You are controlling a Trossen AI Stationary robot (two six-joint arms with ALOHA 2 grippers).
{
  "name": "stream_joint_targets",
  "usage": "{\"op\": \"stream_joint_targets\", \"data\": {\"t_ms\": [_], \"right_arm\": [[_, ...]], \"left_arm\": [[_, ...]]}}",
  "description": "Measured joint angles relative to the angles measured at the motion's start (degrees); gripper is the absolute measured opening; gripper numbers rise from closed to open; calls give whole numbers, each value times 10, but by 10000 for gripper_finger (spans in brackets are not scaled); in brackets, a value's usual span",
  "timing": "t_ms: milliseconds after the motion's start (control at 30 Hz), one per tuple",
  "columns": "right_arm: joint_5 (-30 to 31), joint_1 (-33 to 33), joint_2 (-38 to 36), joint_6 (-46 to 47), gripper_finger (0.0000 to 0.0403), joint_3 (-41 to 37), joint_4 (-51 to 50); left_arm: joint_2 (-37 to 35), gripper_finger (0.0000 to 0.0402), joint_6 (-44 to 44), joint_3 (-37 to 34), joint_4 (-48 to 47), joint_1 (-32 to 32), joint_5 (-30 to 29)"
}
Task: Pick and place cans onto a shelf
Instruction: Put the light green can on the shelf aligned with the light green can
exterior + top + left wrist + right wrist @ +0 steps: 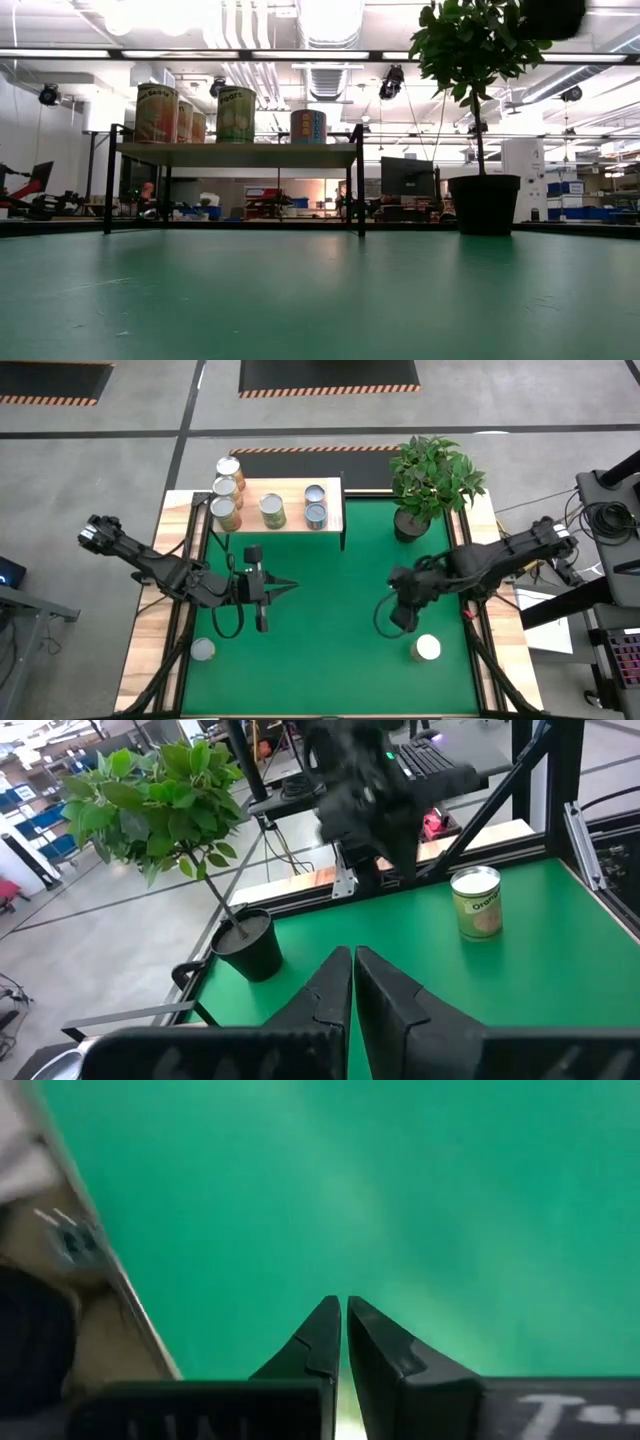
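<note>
Several cans [272, 510] stand upright on the wood-topped shelf [290, 485] at the table's far side; they also show in the low view [236, 114]. One can [203, 650] stands on the green mat near the left front. Another can [427, 648] stands near the right front and shows in the left wrist view [477, 902]. My left gripper [290, 585] is shut and empty above the mat's middle, pointing right; its tips show in its wrist view [352, 952]. My right gripper [383, 623] is shut and empty, pointing down at the mat [342, 1302], left of the right front can.
A potted plant in a dark pot [410, 525] stands at the far right of the mat, right of the shelf. The wooden table edges [150, 640] run along both sides. Bare green mat [330, 650] lies between the two arms.
</note>
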Motion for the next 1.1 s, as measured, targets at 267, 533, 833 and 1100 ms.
{"op": "stream_joint_targets", "data": {"t_ms": [267,533,833,1100], "right_arm": [[-88,164,24,301,9,-70,-12],[6,291,12,520,15,-122,0],[16,305,29,558,135,-118,8],[15,305,41,555,307,-118,8]], "left_arm": [[0,0,0,-1,-2,0,0],[0,0,0,-2,-9,0,1],[8,0,-15,-2,-4,0,1],[14,0,-22,-2,-4,0,1]]}}
